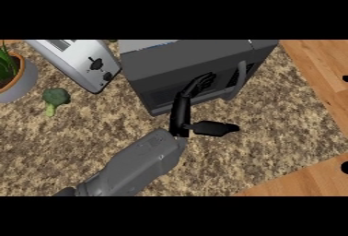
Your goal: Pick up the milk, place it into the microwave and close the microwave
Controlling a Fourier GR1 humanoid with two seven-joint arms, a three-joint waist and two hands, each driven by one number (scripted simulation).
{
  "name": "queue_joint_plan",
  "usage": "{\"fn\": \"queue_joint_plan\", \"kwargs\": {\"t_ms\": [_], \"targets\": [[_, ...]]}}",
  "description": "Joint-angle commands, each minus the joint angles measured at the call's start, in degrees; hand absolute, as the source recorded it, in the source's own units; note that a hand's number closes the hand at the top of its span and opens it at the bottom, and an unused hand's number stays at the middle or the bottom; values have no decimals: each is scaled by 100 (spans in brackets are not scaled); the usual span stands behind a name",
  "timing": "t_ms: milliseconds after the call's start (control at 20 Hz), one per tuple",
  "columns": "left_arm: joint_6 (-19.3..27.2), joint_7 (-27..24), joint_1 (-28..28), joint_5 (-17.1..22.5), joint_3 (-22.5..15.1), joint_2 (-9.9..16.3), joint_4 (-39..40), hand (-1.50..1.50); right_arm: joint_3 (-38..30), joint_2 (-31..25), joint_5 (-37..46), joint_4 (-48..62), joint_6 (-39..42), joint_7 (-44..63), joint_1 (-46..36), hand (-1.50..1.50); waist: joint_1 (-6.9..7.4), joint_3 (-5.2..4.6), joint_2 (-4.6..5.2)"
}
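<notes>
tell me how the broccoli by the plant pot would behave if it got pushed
The broccoli lies on its side on the speckled counter, so it would probably roll or pivot rather than slide straight. It is small beside the other things, so it is likely light. Its lumpy head may give a little; the stalk looks stiffer and easier to grasp.

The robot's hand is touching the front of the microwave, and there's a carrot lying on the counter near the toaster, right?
Almost. The hand does reach the front of the microwave, but the vegetable lying near the toaster is a broccoli, not a carrot. The head view shows it, green, on the counter.
</notes>
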Motion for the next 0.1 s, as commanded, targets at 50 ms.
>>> {"fn": "queue_joint_plan", "kwargs": {"t_ms": [50], "targets": [[88,30,-393,232,348,1,457,-150,-97,-146,-285,302,206,73,-181,-150,-25,-8,55]]}}
